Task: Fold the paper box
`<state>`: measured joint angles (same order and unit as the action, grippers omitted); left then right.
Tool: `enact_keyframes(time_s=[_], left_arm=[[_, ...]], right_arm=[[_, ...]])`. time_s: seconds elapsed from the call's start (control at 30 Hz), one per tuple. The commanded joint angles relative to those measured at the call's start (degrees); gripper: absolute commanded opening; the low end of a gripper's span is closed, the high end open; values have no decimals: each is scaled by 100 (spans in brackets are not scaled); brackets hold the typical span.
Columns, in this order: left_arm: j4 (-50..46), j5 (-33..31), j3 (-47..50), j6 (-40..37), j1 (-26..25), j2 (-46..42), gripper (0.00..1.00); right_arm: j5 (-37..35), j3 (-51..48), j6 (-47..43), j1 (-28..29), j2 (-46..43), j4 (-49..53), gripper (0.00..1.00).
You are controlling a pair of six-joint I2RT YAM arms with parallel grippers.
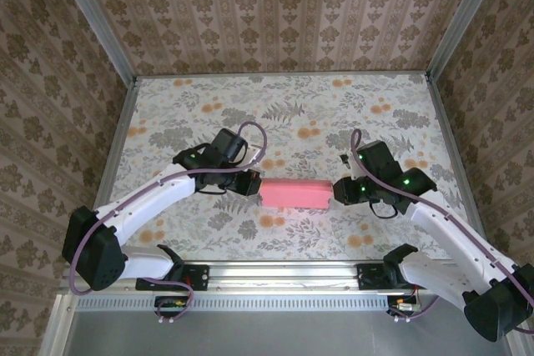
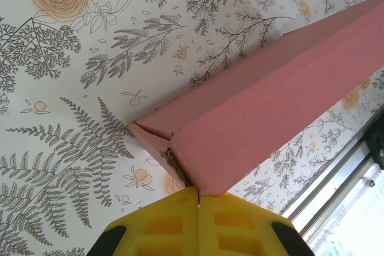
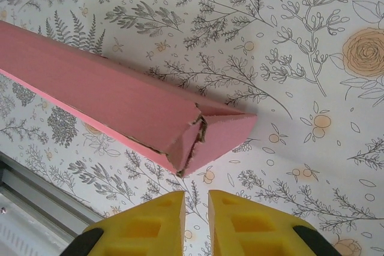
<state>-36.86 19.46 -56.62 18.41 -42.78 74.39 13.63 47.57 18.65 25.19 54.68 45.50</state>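
A long pink paper box (image 1: 294, 193), folded into a slim wedge, sits at the middle of a flower-patterned table (image 1: 334, 106), with a robot arm at each of its ends. At the box's left end, the left gripper (image 1: 254, 183) has its yellow fingers (image 2: 174, 220) pressed together, pinching the lower corner of the box (image 2: 270, 112). Just beside the box's right end (image 3: 120, 106), where the cardboard edge is torn, the right gripper (image 3: 196, 199) has its fingers slightly apart and is not touching the box.

Overhead view looks down; wrist views close, share paper box (image 1: 294, 193).
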Motion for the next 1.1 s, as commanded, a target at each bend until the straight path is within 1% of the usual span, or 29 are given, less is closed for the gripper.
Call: enact_keyframes(time_s=[0.0,0.17,0.27,0.4,0.7,0.83,1.07], left_arm=[[-301,-101,52,-11,-38,54,0],[-280,-84,41,11,-68,58,0],[-247,-83,40,30,-97,67,0],[-251,-108,33,55,-138,58,1],[-154,-30,-38,157,-162,-13,1],[-189,-39,-53,152,-173,-29,3],[-207,-57,-25,146,-179,-83,4]], right_arm=[[-11,366,94,35,-95,45,19],[132,573,109,21,74,-214,17],[309,525,176,26,234,-540,17],[437,442,212,33,436,-735,15],[244,64,190,23,413,-687,13],[140,22,165,21,394,-649,12],[380,196,188,6,299,-727,11]])
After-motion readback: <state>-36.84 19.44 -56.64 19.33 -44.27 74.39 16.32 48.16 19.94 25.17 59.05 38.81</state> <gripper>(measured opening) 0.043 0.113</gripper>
